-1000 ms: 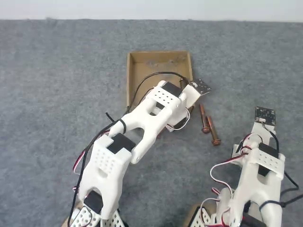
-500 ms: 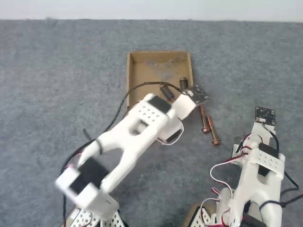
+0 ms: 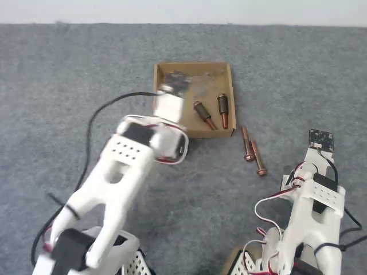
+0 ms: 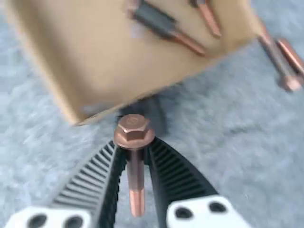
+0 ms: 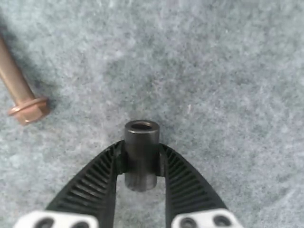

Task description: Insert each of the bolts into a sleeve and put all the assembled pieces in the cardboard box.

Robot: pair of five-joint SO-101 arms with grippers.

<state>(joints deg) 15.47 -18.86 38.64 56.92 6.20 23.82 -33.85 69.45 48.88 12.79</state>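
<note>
The cardboard box [image 3: 198,86] lies open on the grey carpet and holds two bolt-in-sleeve pieces [image 3: 205,114] [image 3: 223,110]. My left arm [image 3: 126,172] stretches to the box's left side. In the left wrist view my left gripper [image 4: 134,145] is shut on a copper bolt [image 4: 134,133], just outside the box's edge [image 4: 95,61]. Two loose bolts [image 3: 246,143] [image 3: 258,157] lie right of the box. My right arm [image 3: 315,200] stands at the lower right. Its gripper [image 5: 141,149] is shut on a black sleeve [image 5: 141,137], held upright over the carpet.
A loose bolt's head [image 5: 26,107] lies close to the right gripper. Two assembled pieces [image 4: 164,26] and the two loose bolts [image 4: 280,57] appear beyond the left gripper. Grey carpet surrounds the box.
My left arm has swung from the box's right edge over to its left side, uncovering the two pieces inside. The right arm has stayed still.
</note>
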